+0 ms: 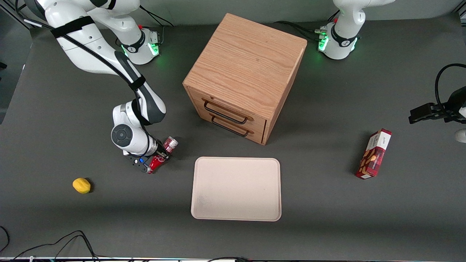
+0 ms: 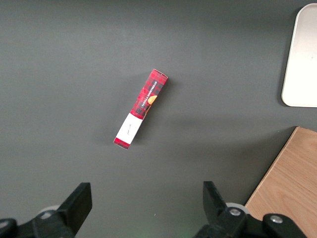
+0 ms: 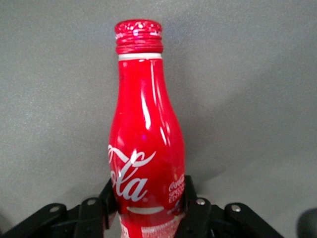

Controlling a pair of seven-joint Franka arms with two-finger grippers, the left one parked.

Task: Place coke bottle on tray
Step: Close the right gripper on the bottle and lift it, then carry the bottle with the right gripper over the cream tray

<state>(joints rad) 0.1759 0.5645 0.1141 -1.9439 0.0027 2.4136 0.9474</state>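
Note:
The coke bottle (image 1: 169,144) is red with white script lettering and a red cap; it also fills the right wrist view (image 3: 146,144). My right gripper (image 1: 159,155) is shut on the coke bottle's lower body, with a black finger on each side (image 3: 147,198). The bottle lies on its side on the dark table. It is beside the tray's corner, toward the working arm's end. The tray (image 1: 236,189) is a large flat pale beige-pink rectangle with nothing on it. Its edge also shows in the left wrist view (image 2: 302,59).
A wooden two-drawer cabinet (image 1: 244,76) stands farther from the front camera than the tray. A small yellow fruit (image 1: 81,185) lies toward the working arm's end. A red snack box (image 1: 374,154) lies toward the parked arm's end, also in the left wrist view (image 2: 141,109).

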